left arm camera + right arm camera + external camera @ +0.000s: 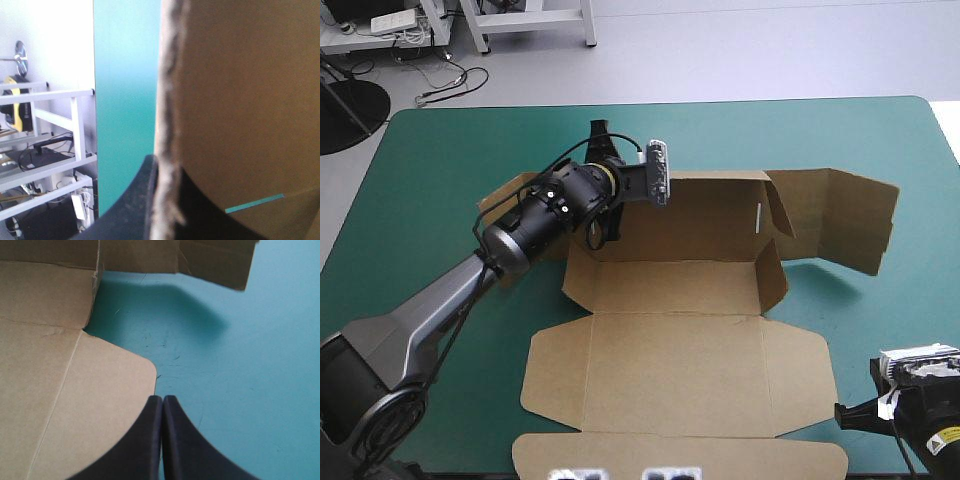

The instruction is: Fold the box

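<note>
Noted left end effector (165,170) clamped on box (680,370) wall at 10 o'clock. Noted right end effector (163,399) pinched closed at 5 o'clock above desk (440,180).

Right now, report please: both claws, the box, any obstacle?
Left claw shut on the box, wall edge. Right claw shut, empty, over teal-green cover. Box: walls partly up, lid flat. No obstacle seen.
</note>
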Tool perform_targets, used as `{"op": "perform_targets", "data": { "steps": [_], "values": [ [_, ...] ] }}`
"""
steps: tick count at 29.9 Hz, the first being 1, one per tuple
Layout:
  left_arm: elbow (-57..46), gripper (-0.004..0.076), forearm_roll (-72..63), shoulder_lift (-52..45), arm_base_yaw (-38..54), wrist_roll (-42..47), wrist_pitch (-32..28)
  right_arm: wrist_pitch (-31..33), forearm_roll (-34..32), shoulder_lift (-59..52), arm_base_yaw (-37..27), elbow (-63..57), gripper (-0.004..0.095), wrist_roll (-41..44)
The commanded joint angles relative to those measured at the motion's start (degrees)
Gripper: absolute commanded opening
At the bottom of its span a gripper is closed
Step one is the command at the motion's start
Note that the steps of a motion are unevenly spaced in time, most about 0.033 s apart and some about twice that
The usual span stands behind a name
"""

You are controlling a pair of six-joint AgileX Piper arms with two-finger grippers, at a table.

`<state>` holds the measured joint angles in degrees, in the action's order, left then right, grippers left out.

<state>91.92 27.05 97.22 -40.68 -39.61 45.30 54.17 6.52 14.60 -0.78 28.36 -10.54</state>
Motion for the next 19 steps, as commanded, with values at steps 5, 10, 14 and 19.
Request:
{"op": "perform_targets", "data": {
  "steps": [5, 10, 14, 19],
  "values": [
    [2.2, -0.001, 8.9, -3.0, -6.8, 11.4, -2.2, -4.6, -1.5, 0.5, 0.1, 1.7, -0.002, 0.5],
    [-1.9, -0.001, 19.0, -3.0, -9.2, 23.2, -2.4, -8.8, -1.5, 0.5, 0.1, 1.8, -0.002, 4.6],
    [-7.2, -0.001, 32.0, -3.2, -11.9, 34.5, -1.4, -11.0, -2.0, 0.6, 0.1, 2.6, -0.0019, 7.6],
    [-13.6, -0.001, 41.7, -4.1, -15.6, 46.0, -0.6, -11.9, -5.6, 3.2, 0.1, 6.4, -0.0019, 12.4]
  ]
}}
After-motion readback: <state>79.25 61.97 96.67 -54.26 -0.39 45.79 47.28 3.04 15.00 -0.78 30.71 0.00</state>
